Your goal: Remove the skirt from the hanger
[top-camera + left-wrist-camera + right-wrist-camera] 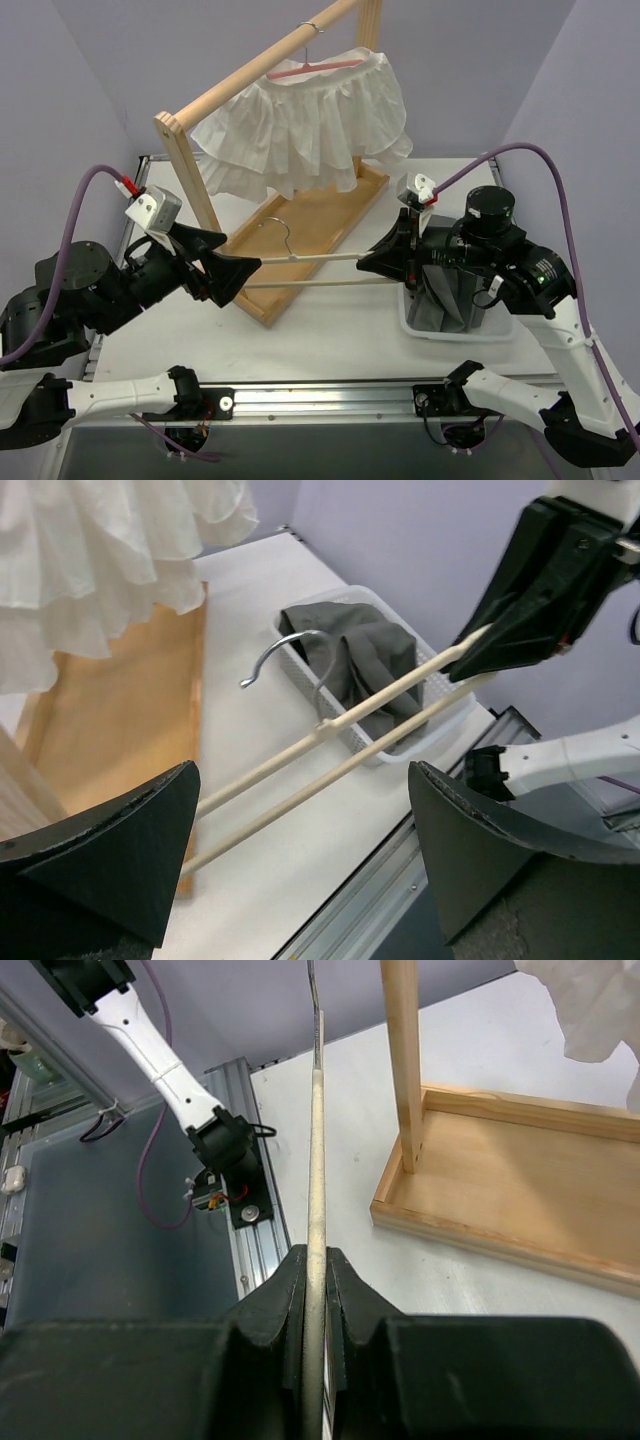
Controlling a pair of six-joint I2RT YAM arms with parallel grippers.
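Note:
A bare wooden hanger (320, 257) with a metal hook (280, 225) is held level above the table. My right gripper (375, 262) is shut on its right end; in the right wrist view the rod (317, 1140) sits pinched between the fingers of the gripper (318, 1260). My left gripper (235, 272) is open at the hanger's left end, its jaws wide apart in the left wrist view (300, 850), holding nothing. A grey skirt (450, 290) lies bunched in a white basket (500, 330), also seen in the left wrist view (370, 650).
A wooden rack (250, 75) with a tray base (320, 215) stands behind the hanger. A white ruffled skirt (310, 125) hangs from it on a pink hanger (310, 68). A metal rail (320, 400) runs along the near table edge.

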